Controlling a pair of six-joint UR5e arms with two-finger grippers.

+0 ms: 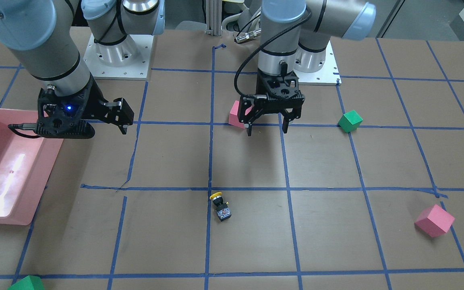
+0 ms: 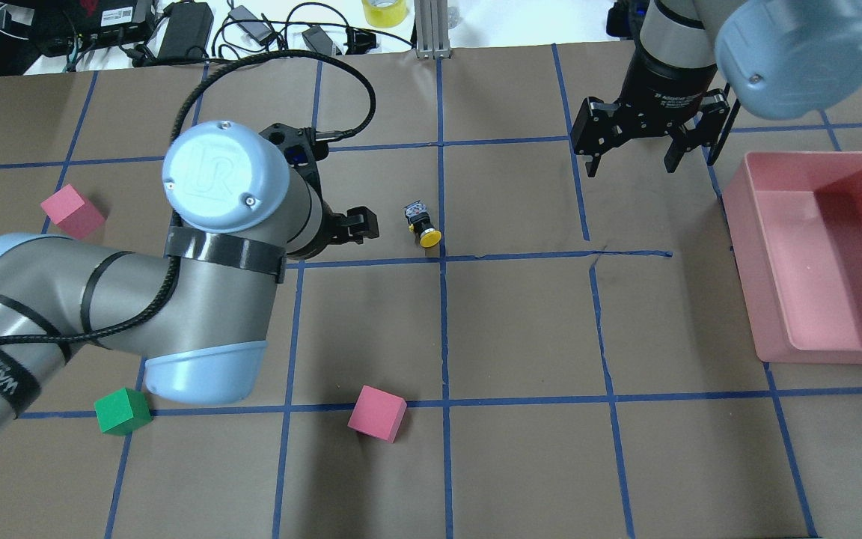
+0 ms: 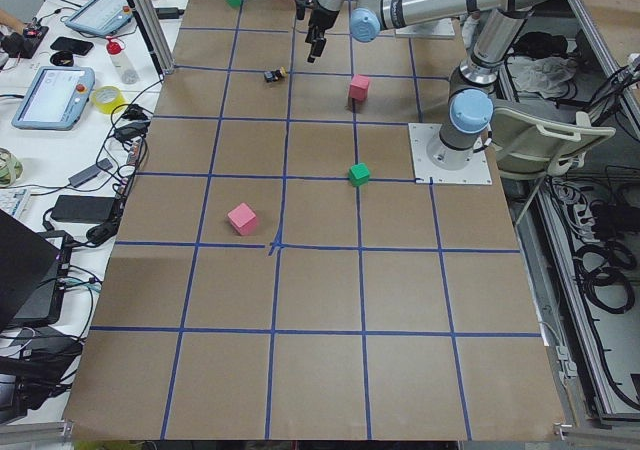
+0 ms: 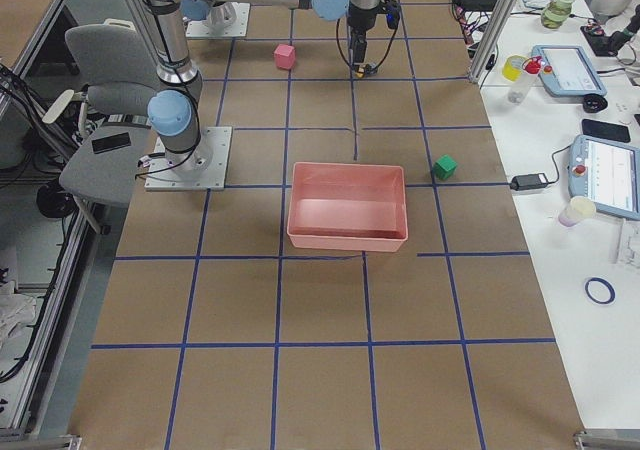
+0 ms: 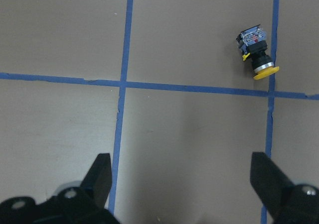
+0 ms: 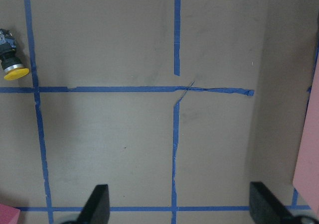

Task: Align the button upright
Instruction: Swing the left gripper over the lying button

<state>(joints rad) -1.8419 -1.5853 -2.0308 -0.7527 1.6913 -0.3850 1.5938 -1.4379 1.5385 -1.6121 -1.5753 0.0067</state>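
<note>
Facing the robot, the button (image 1: pixel 220 206) lies on its side on the tabletop (image 1: pixel 328 169), yellow cap toward 11 o'clock. It is just beside a blue tape line, well apart at 7 o'clock from the left gripper (image 1: pixel 267 128). That gripper's fingers hang released and empty in front of a pink cube (image 1: pixel 235 114). The right gripper (image 1: pixel 122 121) hovers near a pink tray (image 1: pixel 2 217). From overhead, the button (image 2: pixel 422 223) points its cap toward 5 o'clock. The right gripper (image 2: pixel 633 161), at its 2 o'clock, has its fingers spread on nothing. The left wrist camera shows the button (image 5: pixel 256 55) at 1 o'clock, beyond parted fingers (image 5: pixel 99 176). The right wrist camera catches the button (image 6: pixel 10 59) at the 10 o'clock edge, with the fingers (image 6: pixel 99 201) apart.
</note>
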